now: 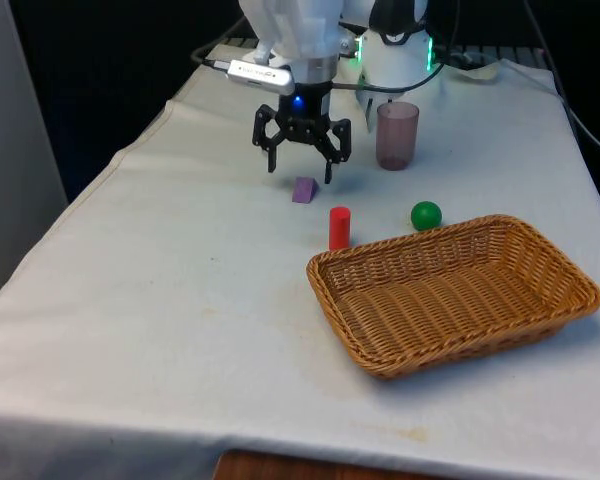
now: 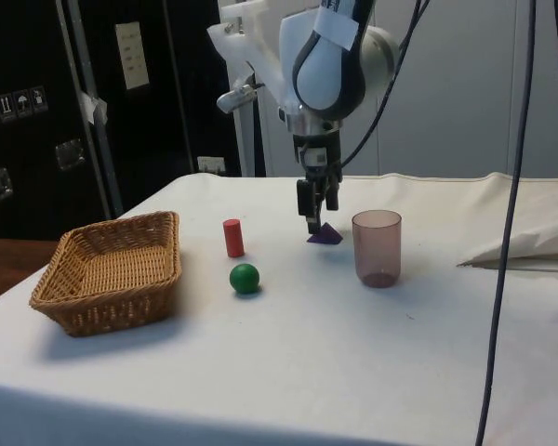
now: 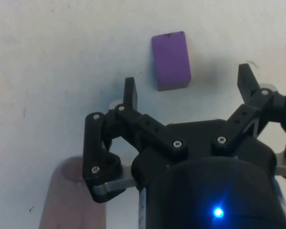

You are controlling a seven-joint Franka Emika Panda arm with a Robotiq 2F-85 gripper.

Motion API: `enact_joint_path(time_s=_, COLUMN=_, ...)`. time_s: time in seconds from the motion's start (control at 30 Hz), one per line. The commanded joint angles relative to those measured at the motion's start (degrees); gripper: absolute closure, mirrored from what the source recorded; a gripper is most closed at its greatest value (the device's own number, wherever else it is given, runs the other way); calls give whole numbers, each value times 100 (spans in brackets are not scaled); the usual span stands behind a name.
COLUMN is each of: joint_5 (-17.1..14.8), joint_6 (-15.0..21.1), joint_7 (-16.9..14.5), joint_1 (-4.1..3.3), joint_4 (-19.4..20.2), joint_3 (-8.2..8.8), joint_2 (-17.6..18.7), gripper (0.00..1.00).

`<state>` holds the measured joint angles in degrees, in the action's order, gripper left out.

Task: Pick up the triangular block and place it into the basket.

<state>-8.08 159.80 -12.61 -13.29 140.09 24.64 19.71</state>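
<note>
spread fingers (image 1: 301, 166) above purple block (image 1: 303, 190)

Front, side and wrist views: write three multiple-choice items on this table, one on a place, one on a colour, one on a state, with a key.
1. Where does the purple triangular block lie?
A. In the basket
B. On the cloth, just under and ahead of the gripper
C. Inside the cup

2. What colour is the ball?
A. Green
B. Red
C. Purple

3. How does the gripper stand?
A. Shut on the block
B. Shut on the red cylinder
C. Open, holding nothing

Key:
1 B: the side view shows the block on the white cloth at the fingertips, far from the wicker basket and beside the cup.
2 A: the ball beside the red cylinder is green.
3 C: the wrist view shows the fingers spread apart, with the block lying free beyond them.
</note>
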Motion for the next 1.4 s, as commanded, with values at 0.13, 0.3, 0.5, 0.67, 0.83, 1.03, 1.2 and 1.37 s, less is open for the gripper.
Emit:
enact_joint_path(time_s=0.13, joint_5=-126, joint_6=160, joint_7=-120, joint_1=80, joint_4=52, joint_3=-138, joint_2=-34, gripper=0)
enact_joint_path(time_s=0.3, joint_5=-149, joint_6=304, joint_7=-183, joint_1=109, joint_4=97, joint_3=-189, joint_2=0, gripper=0)
enact_joint_path(time_s=0.5, joint_5=-143, joint_6=384, joint_7=-201, joint_1=115, joint_4=103, joint_3=-206, joint_2=52, gripper=5)
enact_joint_path(time_s=0.67, joint_5=0, joint_6=344, joint_7=-74, joint_1=0, joint_4=69, joint_3=-57, joint_2=132, gripper=38)
enact_joint_path(time_s=0.83, joint_5=-143, joint_6=407, joint_7=-206, joint_1=120, joint_4=103, joint_3=-218, joint_2=74, gripper=58)
enact_joint_path(time_s=1.03, joint_5=-143, joint_6=413, joint_7=-206, joint_1=115, joint_4=103, joint_3=-212, joint_2=74, gripper=67)
enact_joint_path(time_s=1.2, joint_5=23, joint_6=258, joint_7=-109, joint_1=-23, joint_4=57, joint_3=-52, joint_2=-86, gripper=67)
enact_joint_path(time_s=1.37, joint_5=126, joint_6=92, joint_7=-40, joint_1=-69, joint_4=11, joint_3=-6, joint_2=-275, gripper=67)
